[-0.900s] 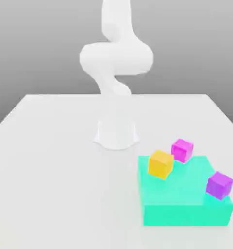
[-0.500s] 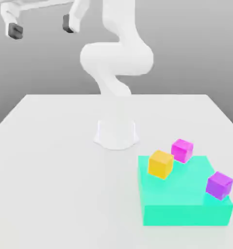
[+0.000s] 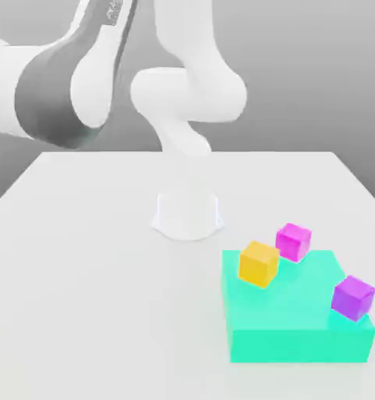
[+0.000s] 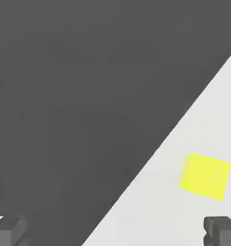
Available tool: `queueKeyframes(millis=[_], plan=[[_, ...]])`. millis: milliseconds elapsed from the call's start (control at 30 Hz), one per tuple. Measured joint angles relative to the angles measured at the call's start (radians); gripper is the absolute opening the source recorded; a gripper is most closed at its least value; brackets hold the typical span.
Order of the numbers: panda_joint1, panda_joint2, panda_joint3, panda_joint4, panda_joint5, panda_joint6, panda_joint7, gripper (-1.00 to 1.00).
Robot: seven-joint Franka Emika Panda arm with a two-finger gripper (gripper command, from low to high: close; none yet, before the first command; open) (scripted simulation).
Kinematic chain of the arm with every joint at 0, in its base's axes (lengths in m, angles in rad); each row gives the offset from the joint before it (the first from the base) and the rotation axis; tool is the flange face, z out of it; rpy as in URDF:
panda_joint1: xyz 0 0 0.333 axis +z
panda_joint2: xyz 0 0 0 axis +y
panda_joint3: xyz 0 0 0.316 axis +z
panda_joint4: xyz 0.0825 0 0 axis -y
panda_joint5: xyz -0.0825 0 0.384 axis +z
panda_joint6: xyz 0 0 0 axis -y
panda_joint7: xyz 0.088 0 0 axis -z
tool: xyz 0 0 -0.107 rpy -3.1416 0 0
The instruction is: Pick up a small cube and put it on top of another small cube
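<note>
The small lemon-yellow cube (image 4: 204,176) lies on the white table (image 4: 185,211), close to the table's edge, with dark floor beyond. My gripper (image 4: 115,233) is open above it, its two dark fingertips (image 4: 9,230) wide apart and nothing between them. The cube sits off-centre, close to one fingertip and apart from it. The amber cube (image 3: 258,263) rests on the far corner of a teal block (image 3: 296,328), toward the exterior view's left. A link of my arm (image 3: 58,94) looms large at the exterior view's upper left.
A magenta cube (image 3: 292,241) sits by the teal block's far edge, next to the amber cube. A purple cube (image 3: 352,297) sits at the block's edge on the exterior view's right. The arm's white base (image 3: 187,215) stands mid-table.
The arm has swung toward the camera on the exterior view's left: first out of sight, then the open gripper showed at the top left, and now a large link shows there. The cubes have not moved.
</note>
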Motion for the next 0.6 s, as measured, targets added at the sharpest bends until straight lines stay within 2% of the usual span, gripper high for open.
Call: queueKeyframes(millis=[167,300,333,600], plan=[[-0.055,0.185,-0.021,0.031,0.050,0.039,0.045,0.00],[-0.088,0.330,0.008,0.065,0.094,0.131,0.027,0.00],[-0.092,0.348,0.013,0.070,0.099,0.145,0.024,-1.00],[-0.085,0.320,0.004,0.062,0.092,0.124,0.029,-1.00]])
